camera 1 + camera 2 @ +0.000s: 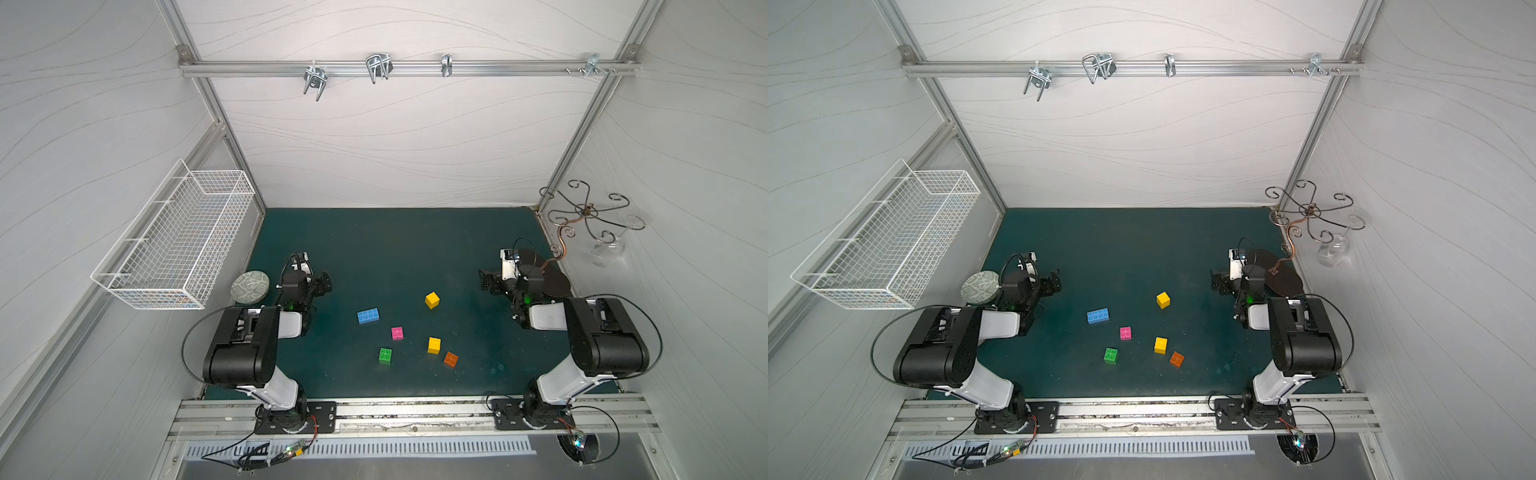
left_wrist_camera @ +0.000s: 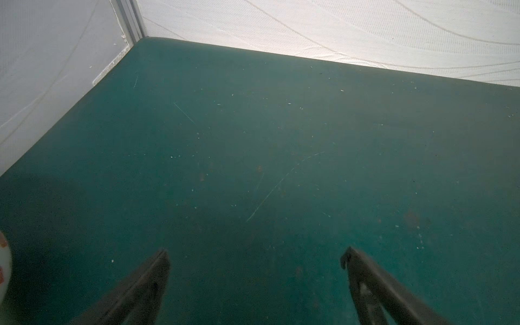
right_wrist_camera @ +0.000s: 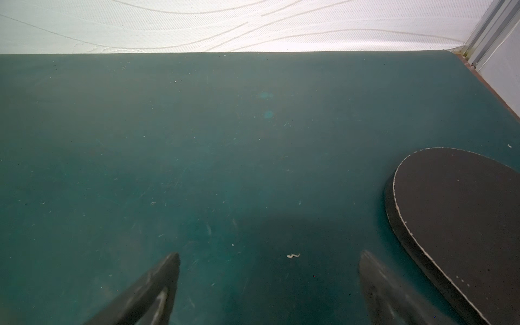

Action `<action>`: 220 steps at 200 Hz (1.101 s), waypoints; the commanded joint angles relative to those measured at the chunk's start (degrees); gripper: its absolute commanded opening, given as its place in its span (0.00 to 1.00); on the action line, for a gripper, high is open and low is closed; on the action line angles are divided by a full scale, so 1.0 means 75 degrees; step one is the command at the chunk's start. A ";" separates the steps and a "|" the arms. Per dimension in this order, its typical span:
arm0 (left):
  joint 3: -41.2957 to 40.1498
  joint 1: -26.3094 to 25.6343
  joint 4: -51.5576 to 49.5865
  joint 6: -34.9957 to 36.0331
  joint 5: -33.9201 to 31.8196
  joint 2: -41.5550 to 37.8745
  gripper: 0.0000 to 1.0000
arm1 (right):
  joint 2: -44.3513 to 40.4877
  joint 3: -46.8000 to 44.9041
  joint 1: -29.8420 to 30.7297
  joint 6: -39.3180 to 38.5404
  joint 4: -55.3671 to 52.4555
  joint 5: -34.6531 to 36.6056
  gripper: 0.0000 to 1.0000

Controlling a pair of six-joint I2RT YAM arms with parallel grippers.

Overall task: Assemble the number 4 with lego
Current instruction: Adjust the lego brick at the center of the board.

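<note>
Fingers (image 2: 140,287) on both arms stand wide with nothing between them; my left gripper (image 2: 254,257) and right gripper (image 3: 271,257) hang over bare mat (image 1: 374,249), away from the work. Six loose bricks lie scattered between the arms, none joined: blue brick (image 1: 368,316), pink brick (image 1: 397,333), green brick (image 1: 385,356), orange brick (image 1: 451,359), far yellow brick (image 1: 432,300), near yellow brick (image 1: 434,345). I judge them light, hard and slick; I'd pinch each across its flat side walls, the blue one across its short width.
</note>
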 commanded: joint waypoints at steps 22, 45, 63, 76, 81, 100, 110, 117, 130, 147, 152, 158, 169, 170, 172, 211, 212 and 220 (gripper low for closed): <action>0.0060 0.0024 0.0136 0.0166 0.0044 -0.0143 1.00 | -0.0157 -0.0073 -0.0046 0.0090 0.0033 -0.0123 0.99; 0.0048 0.0023 0.0148 0.0163 0.0040 -0.0155 0.98 | -0.0175 -0.0094 -0.0049 0.0094 0.0061 -0.0130 0.99; 0.0046 -0.0028 0.0244 0.0230 -0.0039 -0.0221 0.95 | -0.0400 -0.0021 -0.0024 0.0156 -0.0216 0.0064 0.99; 0.0470 -0.0133 -0.1042 0.0306 -0.0101 -0.0601 0.95 | -0.0863 0.0358 0.0020 0.0208 -0.1295 0.0390 0.99; 0.0682 -0.0158 -0.1569 0.0309 -0.0125 -0.0763 0.95 | -0.1033 0.0542 0.0051 0.0269 -0.1763 0.0602 0.99; 0.1171 -0.0283 -0.2640 0.0287 -0.0318 -0.1135 0.95 | -0.1335 0.1305 0.0216 0.0769 -0.3470 0.1598 0.99; 0.1344 -0.0369 -0.3219 0.0218 -0.0443 -0.1337 0.95 | -0.1357 0.1749 0.0305 0.0906 -0.4316 0.1761 0.99; 0.1456 -0.0442 -0.3552 0.0180 -0.0463 -0.1492 0.95 | -0.1377 0.2056 0.0428 0.0923 -0.4865 0.1820 0.99; 0.1640 -0.0575 -0.4116 0.0027 -0.0557 -0.1768 0.96 | -0.1382 0.2566 0.0712 0.1006 -0.5754 0.1831 0.99; 0.1922 -0.0682 -0.5055 -0.0294 -0.0425 -0.2105 0.96 | -0.1353 0.3276 0.1267 0.0990 -0.6925 0.1801 0.99; 0.2010 -0.0721 -0.5349 -0.0419 -0.0390 -0.2190 0.96 | -0.1337 0.3488 0.1454 0.0951 -0.7258 0.1765 0.99; 0.2092 -0.0747 -0.5671 -0.0539 -0.0286 -0.2305 0.95 | -0.1325 0.3704 0.1677 0.0882 -0.7638 0.1732 0.99; 0.2196 -0.0796 -0.6215 -0.0703 -0.0118 -0.2501 0.95 | -0.1289 0.4045 0.2087 0.0859 -0.8299 0.1621 0.99; 0.2200 -0.0796 -0.6256 -0.0717 -0.0103 -0.2517 0.96 | -0.1294 0.4072 0.2116 0.0855 -0.8346 0.1606 0.99; 0.2212 -0.0805 -0.6354 -0.0741 -0.0075 -0.2553 0.95 | -0.1286 0.4106 0.2193 0.0851 -0.8442 0.1565 0.99; 0.2485 -0.0855 -0.7873 -0.1033 0.0750 -0.3134 0.95 | -0.1018 0.4723 0.3175 0.0943 -1.0116 0.0643 0.99; 0.2485 -0.0855 -0.7894 -0.1040 0.0770 -0.3144 0.95 | -0.1018 0.4727 0.3193 0.0943 -1.0139 0.0613 0.99; 0.2502 -0.0868 -0.8108 -0.1079 0.0921 -0.3254 0.95 | -0.0951 0.4760 0.3311 0.0962 -1.0340 0.0387 0.99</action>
